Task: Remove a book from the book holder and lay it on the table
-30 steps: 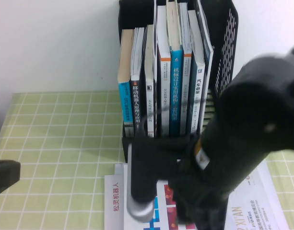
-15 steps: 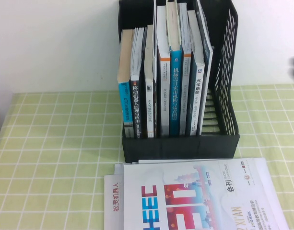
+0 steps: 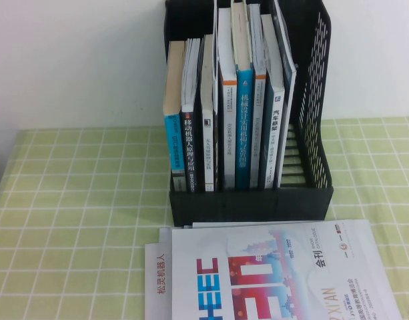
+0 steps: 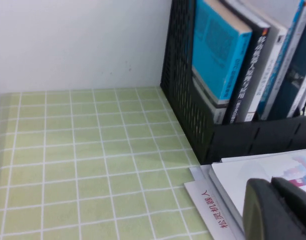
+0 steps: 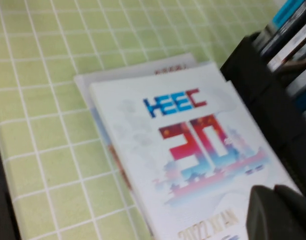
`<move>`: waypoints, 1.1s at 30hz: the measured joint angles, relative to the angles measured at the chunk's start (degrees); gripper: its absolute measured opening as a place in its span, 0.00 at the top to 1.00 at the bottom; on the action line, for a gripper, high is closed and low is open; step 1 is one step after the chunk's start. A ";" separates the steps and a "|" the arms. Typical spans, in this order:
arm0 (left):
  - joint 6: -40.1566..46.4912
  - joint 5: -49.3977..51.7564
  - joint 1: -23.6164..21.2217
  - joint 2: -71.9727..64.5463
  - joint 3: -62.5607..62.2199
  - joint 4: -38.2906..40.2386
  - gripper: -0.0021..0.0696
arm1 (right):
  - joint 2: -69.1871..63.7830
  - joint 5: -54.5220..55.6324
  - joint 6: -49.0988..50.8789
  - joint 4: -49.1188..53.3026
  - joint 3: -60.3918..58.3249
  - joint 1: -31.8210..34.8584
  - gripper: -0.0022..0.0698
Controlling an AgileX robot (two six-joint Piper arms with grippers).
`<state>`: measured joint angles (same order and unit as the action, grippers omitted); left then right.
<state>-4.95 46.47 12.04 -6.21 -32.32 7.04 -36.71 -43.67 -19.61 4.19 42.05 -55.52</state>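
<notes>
A black book holder [image 3: 251,200] stands at the back of the table with several books [image 3: 244,127] upright in it. A white book with "HEEC 30" on its cover [image 3: 271,273] lies flat in front of the holder, on top of another white book with red characters [image 3: 159,280]. Neither gripper shows in the high view. My left gripper [image 4: 272,186] is shut and empty, well above the near left corner of the flat books [image 4: 252,170]. My right gripper [image 5: 273,192] is shut and empty, high above the table.
The table has a green checked cloth [image 3: 77,200], open to the left of the holder. A white wall stands behind. The holder's rightmost slot [image 3: 304,127] holds no book.
One second ago my right arm filled the lower right of the high view over the flat book. It has pulled back out of that view, and the white book lies uncovered.
</notes>
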 joint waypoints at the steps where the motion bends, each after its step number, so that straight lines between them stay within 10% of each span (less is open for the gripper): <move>1: 0.01 -1.67 0.00 0.00 1.86 0.00 0.97 | 0.10 1.97 0.61 0.00 -3.31 0.00 0.97; 33: -1.43 -8.44 0.00 0.00 11.97 -0.37 0.97 | 0.10 6.20 5.90 2.01 -15.41 0.00 0.97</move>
<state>-6.38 38.03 12.04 -6.21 -20.35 6.67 -36.61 -37.47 -13.71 6.19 26.64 -55.52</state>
